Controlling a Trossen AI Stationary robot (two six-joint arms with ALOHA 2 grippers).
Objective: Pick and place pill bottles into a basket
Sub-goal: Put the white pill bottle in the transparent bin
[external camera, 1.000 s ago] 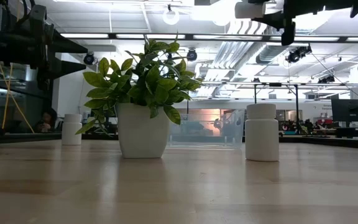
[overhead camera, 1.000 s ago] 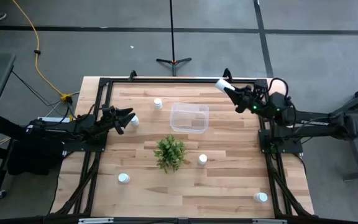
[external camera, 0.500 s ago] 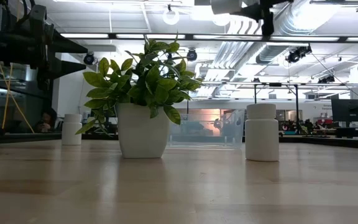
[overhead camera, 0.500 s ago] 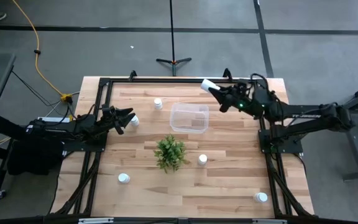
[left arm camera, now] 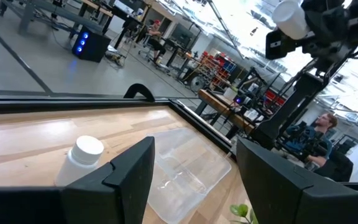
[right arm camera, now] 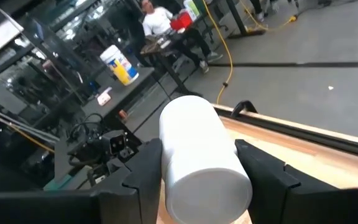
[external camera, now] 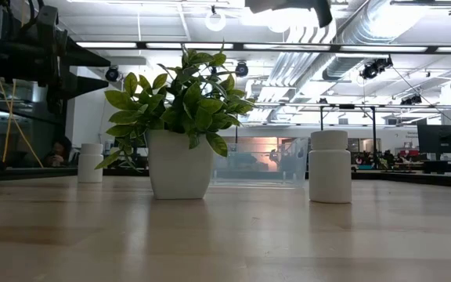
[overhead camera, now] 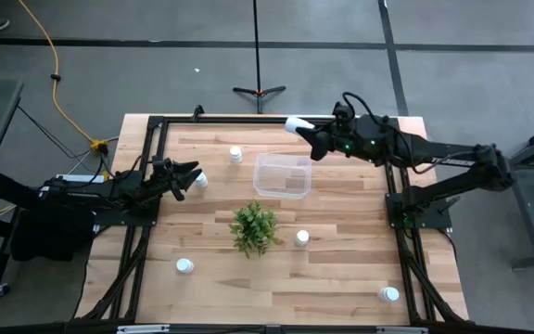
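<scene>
One smooth white cylindrical bottle (right arm camera: pixel 201 158) clamped in right tool (overhead camera: pixel 306 137); left tool (overhead camera: pixel 189 175) apart.

Right gripper (overhead camera: pixel 306 133) — bottle (overhead camera: pixel 295 124) above basket (overhead camera: pixel 282 175)

The right gripper (overhead camera: pixel 306 134), closed on a pill bottle (overhead camera: pixel 294 124), hangs in the air just off the far right corner of the basket (overhead camera: pixel 283 175). Nothing stands between it and the basket's open top; the way down and inward is clear. Past the basket on the near side stands the plant (overhead camera: pixel 254 227), the tallest thing on the table, and beside it an upright bottle (overhead camera: pixel 302 238).

The left gripper (overhead camera: pixel 191 173) waits with its fingers apart at the table's left edge. A standing bottle (overhead camera: pixel 201 180) lies directly ahead, almost at its fingertips; beyond that, bare wood runs to the basket.
</scene>
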